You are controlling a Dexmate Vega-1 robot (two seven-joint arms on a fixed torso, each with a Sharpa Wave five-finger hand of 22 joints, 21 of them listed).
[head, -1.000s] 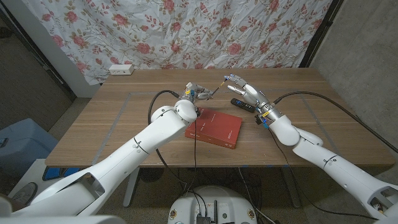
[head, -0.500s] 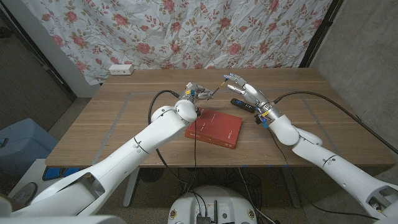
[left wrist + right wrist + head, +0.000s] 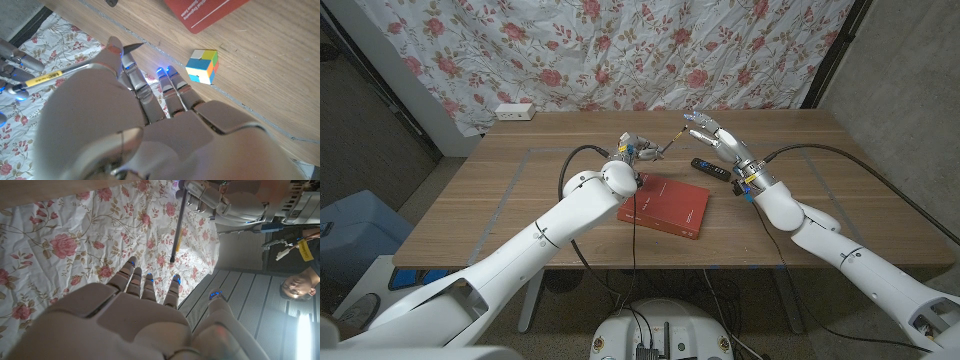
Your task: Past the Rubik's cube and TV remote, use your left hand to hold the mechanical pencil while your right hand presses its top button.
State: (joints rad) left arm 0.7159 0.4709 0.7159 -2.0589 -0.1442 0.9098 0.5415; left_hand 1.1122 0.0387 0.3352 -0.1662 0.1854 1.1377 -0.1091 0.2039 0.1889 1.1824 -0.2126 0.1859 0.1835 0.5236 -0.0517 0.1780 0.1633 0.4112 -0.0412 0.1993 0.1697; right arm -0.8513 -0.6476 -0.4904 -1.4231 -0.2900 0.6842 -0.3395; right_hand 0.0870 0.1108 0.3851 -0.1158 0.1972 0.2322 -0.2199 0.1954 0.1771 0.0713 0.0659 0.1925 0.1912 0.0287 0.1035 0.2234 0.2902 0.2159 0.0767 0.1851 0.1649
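Our left hand (image 3: 632, 150) grips mechanical pencil (image 3: 667, 145), long axis tilted, top end rising toward our right hand (image 3: 712, 140), fingers apart, holding nothing, just beside it.

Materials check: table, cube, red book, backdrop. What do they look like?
Table: wood or wood-look laminate, matte, with visible grain. Cube: glossy plastic, bright colour tiles. Book: red cover, likely matte card or cloth, no sheen. Backdrop: thin fabric, creased, with a printed rose pattern.
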